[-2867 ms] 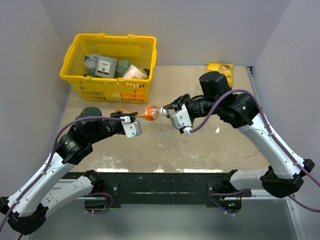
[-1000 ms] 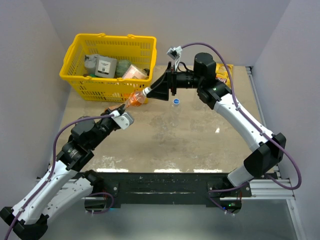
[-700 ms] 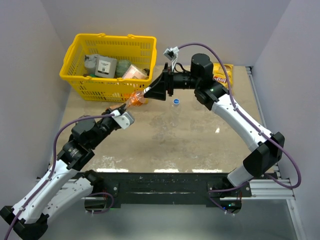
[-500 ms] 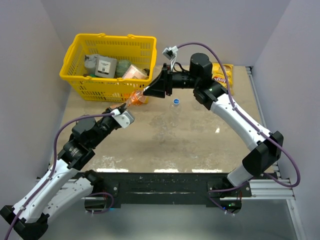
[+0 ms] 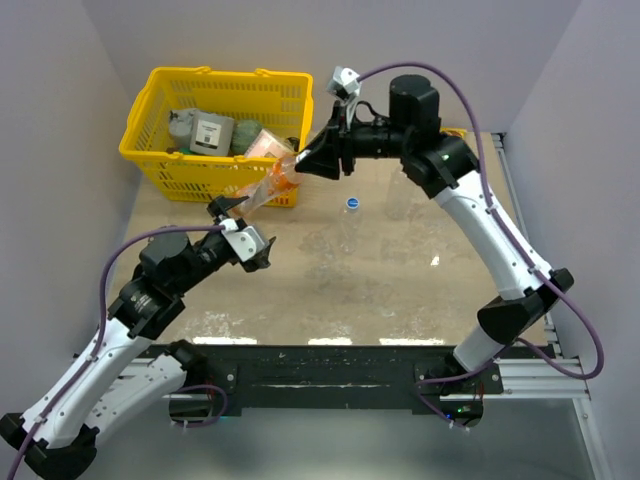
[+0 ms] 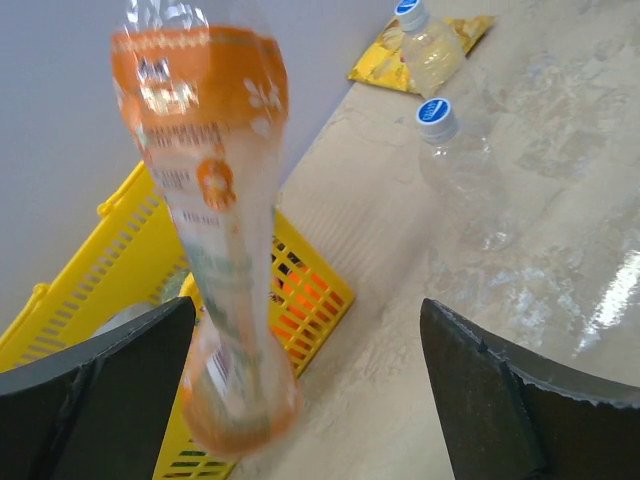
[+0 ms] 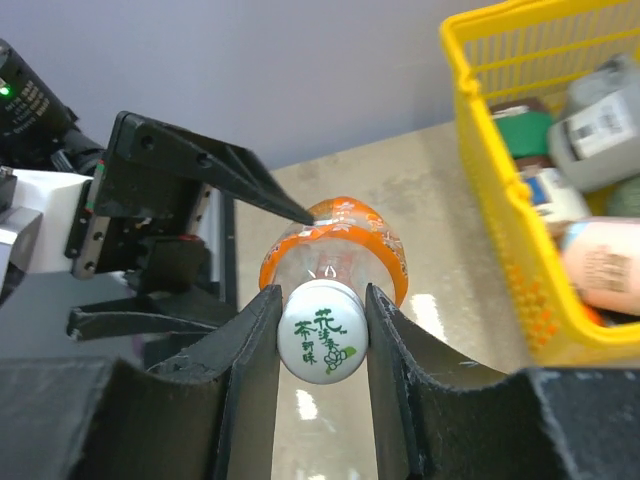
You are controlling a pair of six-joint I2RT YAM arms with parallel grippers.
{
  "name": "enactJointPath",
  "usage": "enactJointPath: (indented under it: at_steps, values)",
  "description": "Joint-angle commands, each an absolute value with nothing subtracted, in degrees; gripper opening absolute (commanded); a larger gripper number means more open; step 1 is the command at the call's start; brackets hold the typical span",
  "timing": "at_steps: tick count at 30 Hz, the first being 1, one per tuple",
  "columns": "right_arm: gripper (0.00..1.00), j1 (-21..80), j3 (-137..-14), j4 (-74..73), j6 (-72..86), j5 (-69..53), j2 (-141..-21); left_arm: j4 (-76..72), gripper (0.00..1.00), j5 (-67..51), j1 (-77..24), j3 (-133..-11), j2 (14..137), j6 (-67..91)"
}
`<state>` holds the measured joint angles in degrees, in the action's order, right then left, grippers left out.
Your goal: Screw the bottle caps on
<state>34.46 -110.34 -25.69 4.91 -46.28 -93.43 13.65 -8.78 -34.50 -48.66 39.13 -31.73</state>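
Note:
The orange bottle (image 5: 262,188) hangs slanted in the air in front of the basket, carried by its neck. My right gripper (image 5: 300,167) is shut on its white cap with green print (image 7: 322,331), and the bottle (image 7: 336,249) points away from the camera. My left gripper (image 5: 240,226) stands open with the bottle's base (image 6: 232,400) between its fingers (image 6: 95,395), close to the left one. Two clear bottles (image 6: 465,175) with blue caps (image 6: 437,117) stand on the table; one blue cap (image 5: 351,202) shows from above.
A yellow basket (image 5: 160,165) full of packets and boxes stands at the back left, just behind the hanging bottle. Its mesh wall (image 6: 318,290) is close to my left fingers. A yellow packet (image 6: 378,65) lies at the back right, by the farther clear bottle (image 6: 433,55).
My right gripper closed on the orange bottle's cap, then my left gripper opened and let go of the bottle. The right arm has raised the bottle's neck towards the basket.

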Motion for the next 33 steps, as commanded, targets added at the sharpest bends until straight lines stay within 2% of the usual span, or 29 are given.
enactJointPath:
  at_steps: [1,5,12,15,20,25,33]
  values:
    - [0.00,32.1,-120.1,-47.8,-13.6,-40.7,-90.6,17.0,1.00,-12.4,-34.4,-50.8,37.1,-26.3]
    - [0.00,30.1,-127.6,-59.6,-19.0,-28.5,-89.4,17.1,1.00,-10.5,-34.4,-50.3,36.0,-25.0]
    - [0.00,20.3,-127.2,-66.5,-20.7,-11.8,-85.7,11.3,0.98,-11.4,-34.4,-49.0,39.5,-22.4]
    - [0.00,16.5,-128.6,-73.8,-21.7,-11.2,-87.0,9.0,0.97,-13.3,-34.4,-49.0,41.7,-20.9]
    - [0.00,15.2,-116.7,-77.8,-26.5,-11.3,-83.3,5.5,0.97,-14.2,-34.4,-47.5,41.9,-19.8]
    - [0.00,13.9,-98.8,-70.0,-29.3,-16.1,-76.2,6.0,0.97,-14.2,-34.4,-46.1,40.8,-19.5]
    - [0.00,13.6,-86.9,-57.5,-29.6,-23.7,-76.0,8.7,0.97,-14.9,-31.8,-46.8,40.8,-19.9]
